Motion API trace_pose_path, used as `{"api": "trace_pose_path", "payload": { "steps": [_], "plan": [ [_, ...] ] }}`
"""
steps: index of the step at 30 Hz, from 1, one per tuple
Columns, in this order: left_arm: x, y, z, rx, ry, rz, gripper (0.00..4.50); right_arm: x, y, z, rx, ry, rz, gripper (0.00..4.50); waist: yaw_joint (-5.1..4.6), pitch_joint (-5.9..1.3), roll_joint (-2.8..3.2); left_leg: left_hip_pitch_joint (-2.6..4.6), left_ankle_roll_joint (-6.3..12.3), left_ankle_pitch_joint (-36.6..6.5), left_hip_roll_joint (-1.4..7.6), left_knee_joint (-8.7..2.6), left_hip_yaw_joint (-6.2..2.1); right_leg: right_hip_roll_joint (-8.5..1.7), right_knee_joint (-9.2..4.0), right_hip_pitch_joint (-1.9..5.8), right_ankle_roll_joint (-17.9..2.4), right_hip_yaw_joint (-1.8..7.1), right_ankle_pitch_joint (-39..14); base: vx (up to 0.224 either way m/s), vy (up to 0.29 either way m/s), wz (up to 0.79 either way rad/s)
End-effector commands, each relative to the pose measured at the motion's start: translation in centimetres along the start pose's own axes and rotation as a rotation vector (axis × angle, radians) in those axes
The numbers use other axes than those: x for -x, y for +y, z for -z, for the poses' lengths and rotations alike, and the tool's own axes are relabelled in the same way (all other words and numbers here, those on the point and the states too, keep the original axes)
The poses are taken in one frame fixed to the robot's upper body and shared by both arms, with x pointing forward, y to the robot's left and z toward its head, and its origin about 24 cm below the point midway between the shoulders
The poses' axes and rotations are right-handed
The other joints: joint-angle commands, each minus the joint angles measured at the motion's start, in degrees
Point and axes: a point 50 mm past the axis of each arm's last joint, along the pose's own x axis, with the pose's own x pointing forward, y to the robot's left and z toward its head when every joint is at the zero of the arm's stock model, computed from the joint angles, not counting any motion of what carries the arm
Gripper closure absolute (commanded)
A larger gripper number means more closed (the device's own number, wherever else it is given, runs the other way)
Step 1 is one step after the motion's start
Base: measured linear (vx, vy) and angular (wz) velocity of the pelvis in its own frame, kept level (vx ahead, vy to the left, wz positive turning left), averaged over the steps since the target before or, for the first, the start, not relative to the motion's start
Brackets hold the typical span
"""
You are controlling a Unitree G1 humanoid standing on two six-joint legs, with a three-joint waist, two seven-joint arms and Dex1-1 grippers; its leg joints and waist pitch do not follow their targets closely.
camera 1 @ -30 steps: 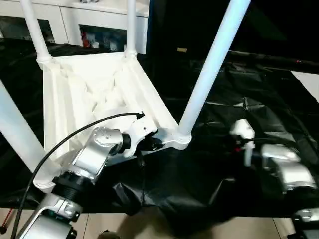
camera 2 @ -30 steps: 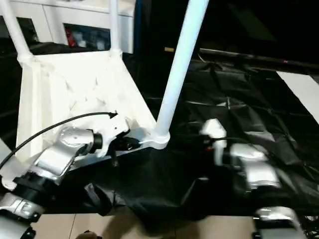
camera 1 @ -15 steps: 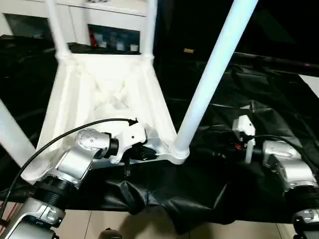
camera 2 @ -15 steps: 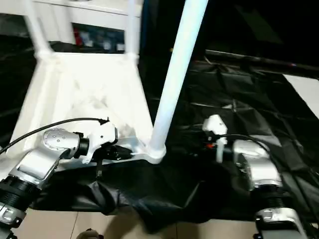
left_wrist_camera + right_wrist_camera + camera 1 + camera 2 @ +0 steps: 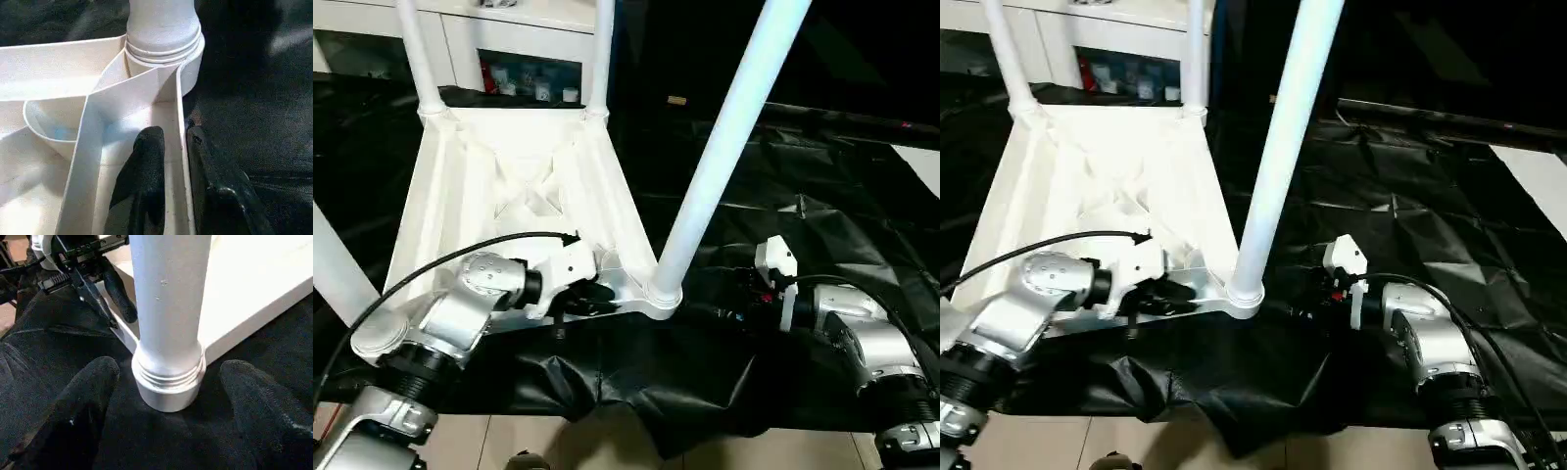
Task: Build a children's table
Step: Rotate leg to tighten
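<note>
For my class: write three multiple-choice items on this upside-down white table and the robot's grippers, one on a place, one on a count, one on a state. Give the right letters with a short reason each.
1. Where does the left gripper sit?
A. on a far leg
B. at the tabletop's near rim, beside the near right leg
C. on the cabinet

2. How many legs stand in the tabletop?
A. two
B. three
C. four

3. How are the right gripper's fingers?
A. spread, either side of the leg's base
C. clamped on the leg
B. shut, away from it

Answers:
1 B, its fingers straddle the rim wall next to the near right leg.
2 C, one rises from each corner.
3 A, gaps show on both sides.
</note>
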Motion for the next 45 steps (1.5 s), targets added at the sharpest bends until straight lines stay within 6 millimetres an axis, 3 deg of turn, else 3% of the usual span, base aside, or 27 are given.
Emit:
{"api": "trace_pose_path", "payload": {
  "steps": [1,6,16,19,20,27,28,32,33,36,39,45],
  "plan": [
    [-0.1,0.3,0.2,0.002,0.019,-0.018,3.62,-0.2,0.0,-0.6,0.02,-0.006,-0.007,0.73,0.06,-3.72,0.62,0.65,0.43,-18.3,-0.78,-3.5,0.89,-1.69,-4.4,2.69,-9.6,1.52,-17.1,0.0,0.0,0.0],
    [-0.5,0.3,0.4,0.03,0.006,-0.005,3.62,-0.7,0.1,-0.7,0.023,-0.008,-0.023,0.73,0.03,-3.58,0.71,0.75,0.04,-20.2,-0.75,-3.64,0.76,-1.75,-4.68,2.54,-8.9,1.45,-20.1,0.0,0.0,0.0],
    [-0.5,-0.2,1.1,0.056,0.073,0.074,4.49,-2.9,0.0,-1.0,0.06,0.001,-0.021,0.73,-0.21,-3.68,0.91,0.83,-0.68,-20.3,-0.77,-3.71,0.64,-1.8,-4.56,2.45,-8.9,1.51,-20.0,0.0,0.0,0.0],
    [-0.4,-0.1,1.1,0.049,0.082,0.075,4.49,-3.6,-0.3,-1.1,0.067,0.006,0.001,0.73,-0.24,-3.73,0.98,0.97,-0.8,-20.4,-0.76,-3.66,0.71,-1.78,-4.44,2.37,-9.8,1.56,-19.0,0.0,0.0,0.0],
    [-0.4,-0.1,1.0,0.047,0.084,0.081,4.49,-3.9,-0.4,-1.1,0.07,0.019,0.007,0.73,-0.27,-3.67,0.66,0.85,-0.79,-20.2,-0.73,-3.69,0.74,-1.73,-4.37,2.44,-9.9,1.55,-18.5,0.0,0.0,0.0],
    [-0.3,0.0,0.8,0.026,0.079,0.083,4.49,-4.6,-0.7,-0.9,0.07,0.056,-0.006,0.73,-0.16,-3.73,0.9,0.88,-0.81,-19.7,-0.75,-3.69,0.76,-1.76,-4.19,2.58,-10.2,1.62,-17.5,0.0,0.0,0.0],
    [-0.3,0.0,0.7,0.024,0.074,0.083,4.49,-4.7,-0.9,-0.9,0.062,0.063,-0.005,0.73,-0.18,-3.78,0.58,0.89,-0.73,-19.5,-0.74,-3.61,0.84,-1.83,-4.18,2.54,-10.2,1.61,-17.5,0.0,0.0,0.0],
    [-0.3,0.0,0.5,0.017,0.066,0.086,4.5,-5.2,-1.3,-0.8,0.053,0.086,0.007,0.91,-0.19,-3.76,0.88,0.97,-1.05,-19.7,-0.74,-3.61,0.8,-1.82,-4.17,2.47,-10.3,1.63,-18.1,0.0,0.0,0.0],
    [-0.3,0.0,0.5,0.017,0.066,0.086,4.5,-5.2,-1.3,-0.8,0.053,0.086,0.007,1.21,-0.22,-3.73,0.9,0.89,-1.06,-19.7,-0.73,-3.66,0.77,-1.81,-4.14,2.52,-10.3,1.62,-18.1,0.0,0.0,0.0],
    [-0.2,0.0,0.4,0.013,0.066,0.083,4.5,-5.6,-1.4,-0.9,0.056,0.087,0.011,1.31,-0.19,-3.76,0.93,0.89,-1.04,-19.6,-0.71,-3.66,0.78,-1.8,-4.1,2.52,-10.2,1.65,-17.6,0.0,0.0,0.0],
    [-0.3,0.0,0.5,0.017,0.066,0.086,4.5,-5.7,-1.4,-0.9,0.051,0.081,0.007,1.7,-0.26,-3.77,1.02,0.98,-1.1,-20.2,-0.71,-3.67,0.76,-1.78,-4.13,2.49,-10.4,1.63,-17.8,0.0,0.0,0.0],
    [-0.5,0.2,0.4,0.038,0.056,0.049,4.5,-6.2,-1.0,-0.2,0.032,0.08,-0.01,1.89,-0.37,-3.7,0.95,0.95,-1.07,-20.6,-0.7,-3.7,0.76,-1.75,-4.2,2.47,-10.3,1.64,-18.4,0.0,0.0,0.0]
  ]
}}
